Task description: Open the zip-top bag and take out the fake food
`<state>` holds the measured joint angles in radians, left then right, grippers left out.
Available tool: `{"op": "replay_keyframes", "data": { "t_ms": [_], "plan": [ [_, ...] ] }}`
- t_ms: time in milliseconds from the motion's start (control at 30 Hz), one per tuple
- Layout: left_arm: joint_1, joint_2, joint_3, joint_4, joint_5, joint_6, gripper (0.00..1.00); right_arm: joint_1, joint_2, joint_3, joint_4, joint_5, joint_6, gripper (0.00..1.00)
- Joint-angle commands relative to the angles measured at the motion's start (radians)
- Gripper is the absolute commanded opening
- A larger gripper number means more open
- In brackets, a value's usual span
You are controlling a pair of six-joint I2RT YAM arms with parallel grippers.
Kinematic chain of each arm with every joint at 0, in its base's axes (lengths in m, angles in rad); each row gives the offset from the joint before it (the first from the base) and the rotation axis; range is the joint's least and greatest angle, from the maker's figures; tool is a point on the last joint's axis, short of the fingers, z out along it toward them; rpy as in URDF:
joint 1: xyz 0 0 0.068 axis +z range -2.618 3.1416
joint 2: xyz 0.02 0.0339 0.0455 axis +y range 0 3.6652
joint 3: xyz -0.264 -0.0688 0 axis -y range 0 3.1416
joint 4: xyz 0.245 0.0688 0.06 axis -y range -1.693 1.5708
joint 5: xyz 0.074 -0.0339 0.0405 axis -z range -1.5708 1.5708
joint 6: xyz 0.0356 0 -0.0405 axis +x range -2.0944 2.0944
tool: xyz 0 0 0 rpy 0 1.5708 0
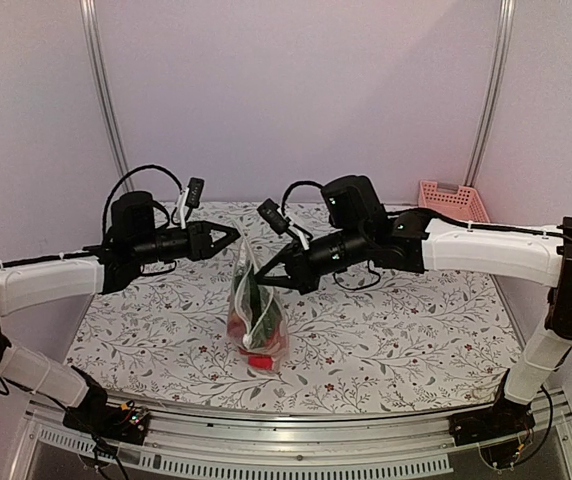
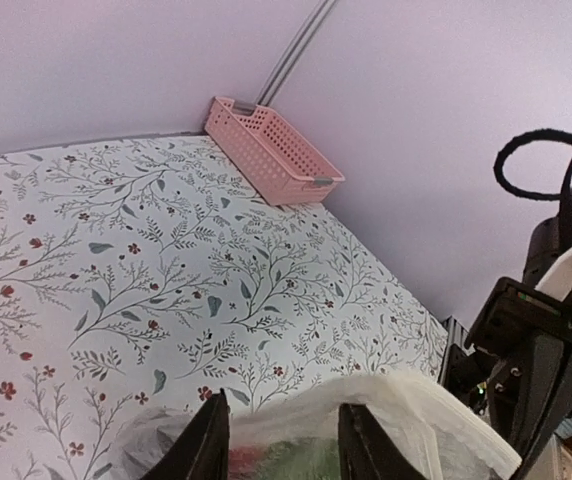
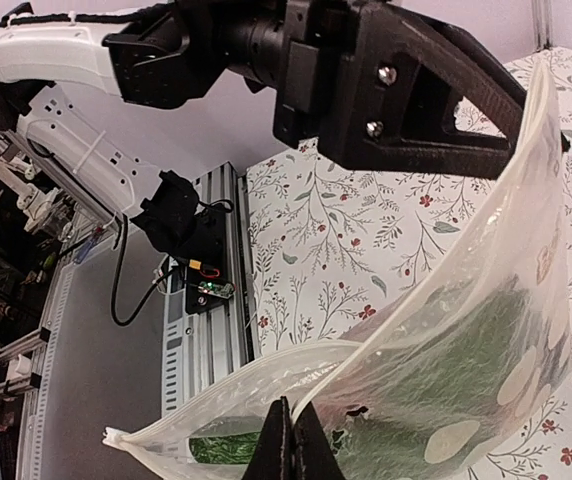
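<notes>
The clear zip-top bag (image 1: 255, 318) hangs upright over the middle of the table, its bottom on or just above the cloth. The fake food shows through it, green pieces (image 1: 256, 305) above red ones (image 1: 259, 360). My right gripper (image 1: 263, 283) is shut on one wall of the bag near its mouth, as seen in the right wrist view (image 3: 291, 445). My left gripper (image 1: 234, 234) is open at the bag's top corner. In the left wrist view its fingers (image 2: 207, 445) stand apart with the bag's rim (image 2: 406, 395) between them.
A pink slatted basket (image 1: 453, 200) stands at the back right corner by the wall; it also shows in the left wrist view (image 2: 278, 152). The floral tablecloth (image 1: 406, 320) covers the table. An aluminium rail (image 1: 296, 440) runs along the near edge.
</notes>
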<state>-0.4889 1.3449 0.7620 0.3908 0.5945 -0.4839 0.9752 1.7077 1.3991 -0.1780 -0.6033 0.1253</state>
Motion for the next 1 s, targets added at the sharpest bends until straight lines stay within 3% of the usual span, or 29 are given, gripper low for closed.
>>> {"op": "replay_keyframes", "data": {
  "t_ms": [0,133,333,600,967],
  "plan": [
    [0.021,-0.101,-0.004,-0.13,-0.103,-0.074,0.39,0.01,0.009,-0.052,0.139,0.056,0.131,0.0],
    [0.012,-0.231,-0.065,-0.189,-0.123,-0.139,0.44,0.01,0.012,-0.061,0.17,0.073,0.168,0.0],
    [-0.101,-0.395,-0.109,-0.341,-0.216,-0.136,0.52,0.008,0.034,-0.058,0.201,0.079,0.187,0.0],
    [-0.155,-0.437,-0.172,-0.378,-0.272,-0.233,0.5,0.009,0.036,-0.058,0.209,0.081,0.193,0.0],
    [-0.233,-0.387,-0.233,-0.282,-0.254,-0.293,0.37,0.007,0.036,-0.06,0.21,0.074,0.195,0.0]
  ]
}}
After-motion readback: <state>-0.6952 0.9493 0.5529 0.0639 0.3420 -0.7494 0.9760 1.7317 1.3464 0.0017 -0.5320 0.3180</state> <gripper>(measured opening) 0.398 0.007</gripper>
